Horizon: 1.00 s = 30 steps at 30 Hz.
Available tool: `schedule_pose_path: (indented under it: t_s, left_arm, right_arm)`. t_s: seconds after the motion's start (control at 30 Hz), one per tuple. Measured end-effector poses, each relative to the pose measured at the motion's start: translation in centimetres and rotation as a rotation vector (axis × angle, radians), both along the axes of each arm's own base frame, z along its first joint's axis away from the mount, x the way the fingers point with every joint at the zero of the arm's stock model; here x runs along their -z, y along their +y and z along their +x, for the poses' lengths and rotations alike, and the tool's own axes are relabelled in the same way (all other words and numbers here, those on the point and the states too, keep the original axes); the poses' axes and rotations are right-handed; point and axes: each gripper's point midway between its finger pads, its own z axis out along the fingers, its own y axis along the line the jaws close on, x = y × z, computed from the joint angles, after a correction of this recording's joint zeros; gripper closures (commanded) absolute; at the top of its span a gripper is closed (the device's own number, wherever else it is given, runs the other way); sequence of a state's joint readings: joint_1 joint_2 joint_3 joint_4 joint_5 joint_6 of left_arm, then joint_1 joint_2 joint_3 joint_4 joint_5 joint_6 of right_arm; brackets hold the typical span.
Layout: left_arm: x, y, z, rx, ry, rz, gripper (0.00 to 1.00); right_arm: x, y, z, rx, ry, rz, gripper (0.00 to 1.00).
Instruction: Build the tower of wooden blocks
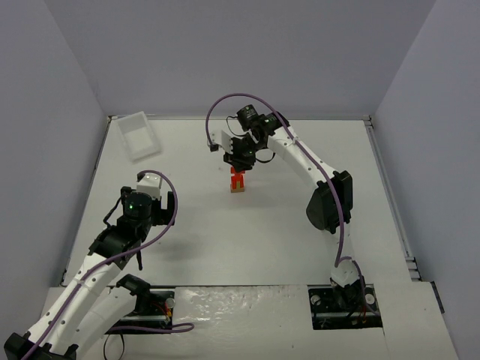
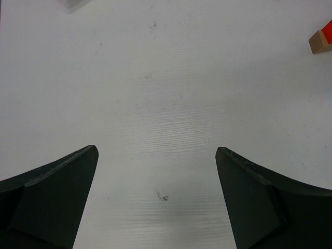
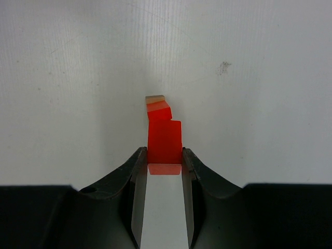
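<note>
The wood block tower [image 1: 238, 182] stands at the table's middle, far side: a tan base with red pieces on it. My right gripper [image 1: 241, 163] is right above it. In the right wrist view the right gripper [image 3: 165, 155] is shut on the top red block [image 3: 165, 140], both fingertips against its sides. Below it show a smaller red piece [image 3: 158, 109] and the tan base [image 3: 154, 98]. No lime-green piece or triangular top shows. My left gripper [image 2: 155, 158] is open and empty over bare table, near left of the tower. The tower's corner [image 2: 321, 40] shows in the left wrist view.
A clear plastic tray [image 1: 139, 135] lies at the far left corner of the table. The right arm [image 1: 326, 199] reaches across the right half. Grey walls close in the table on three sides.
</note>
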<state>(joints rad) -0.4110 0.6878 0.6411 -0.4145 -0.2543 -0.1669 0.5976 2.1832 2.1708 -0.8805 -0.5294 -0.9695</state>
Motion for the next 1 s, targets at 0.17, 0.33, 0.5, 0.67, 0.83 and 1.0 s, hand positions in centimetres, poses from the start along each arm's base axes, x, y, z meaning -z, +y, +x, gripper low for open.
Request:
schedule_pose_path:
  t_s: [0.17,0.33,0.5,0.67,0.83,1.0]
  left_arm:
    - [0.01,0.0,0.0,0.0,0.001,0.001,0.04]
    - [0.04,0.01,0.01,0.001,0.002,0.003,0.04]
    - [0.06,-0.03,0.01,0.003,0.003,0.002,0.04]
    - [0.08,-0.03,0.01,0.003,0.003,0.002,0.04]
    - [0.11,-0.04,0.03,0.004,0.005,0.003,0.04]
    - [0.19,-0.08,0.03,0.006,0.008,0.003,0.04]
  right_arm:
    - [-0.07,-0.03,0.24,0.004,-0.009,-0.004,1.0]
    - [-0.08,-0.08,0.37,0.008,-0.013,-0.008,1.0]
    - [-0.08,-0.07,0.36,0.009,-0.013,-0.008,1.0]
    - [-0.08,0.05,0.26,0.006,-0.013,-0.008,1.0]
    - [-0.25,0.32,0.14,0.001,-0.016,-0.005,1.0]
    - [-0.78,0.63,0.24,-0.002,-0.029,0.004,1.0]
